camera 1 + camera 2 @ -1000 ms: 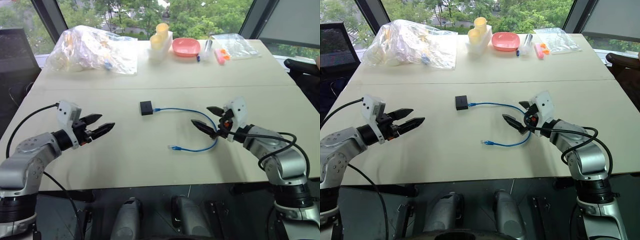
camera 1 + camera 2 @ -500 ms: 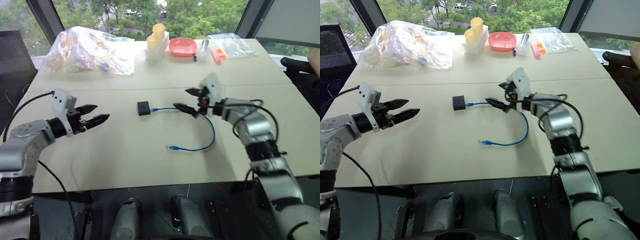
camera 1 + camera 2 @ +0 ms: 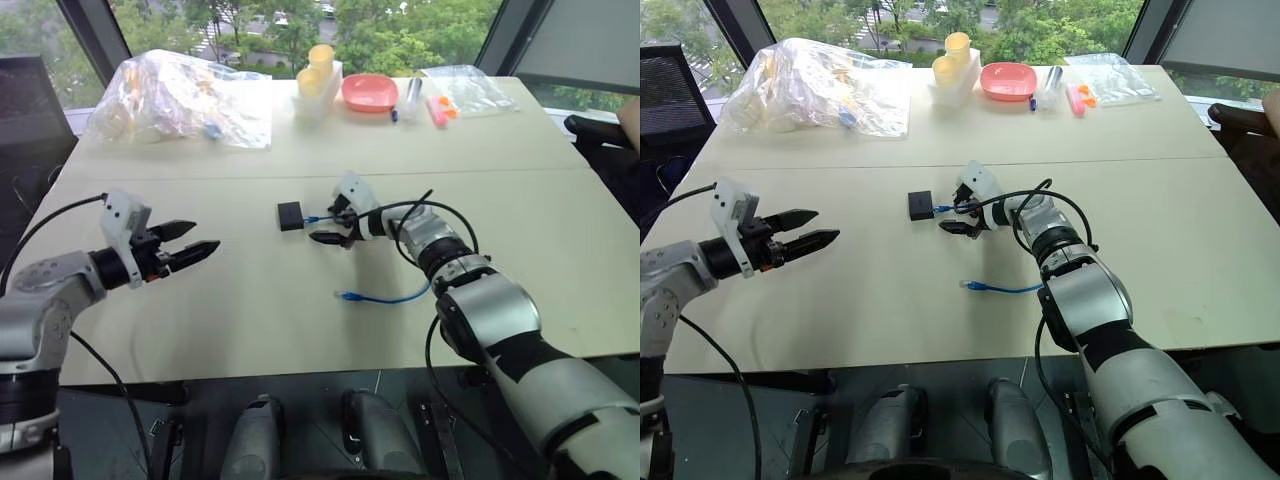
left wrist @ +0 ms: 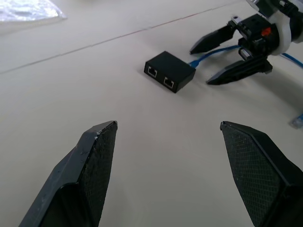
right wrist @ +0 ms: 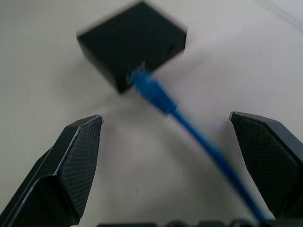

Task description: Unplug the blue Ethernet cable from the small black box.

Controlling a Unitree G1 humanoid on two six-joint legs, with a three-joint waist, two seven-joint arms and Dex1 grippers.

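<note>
Both grippers gape — right gripper straddles the blue Ethernet cable (still plugged), left gripper hovers apart.

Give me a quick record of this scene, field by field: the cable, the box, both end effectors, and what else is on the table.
cable: blue Ethernet cable, one end plugged into the box, other plug lying loose on the table
box: small black box, flat on the table
right end effector: open, fingers either side of the cable near the box, nothing gripped
left end effector: open, empty, off to the left of the box
far edge: clear plastic bag, pink bowl, yellow cups
</note>
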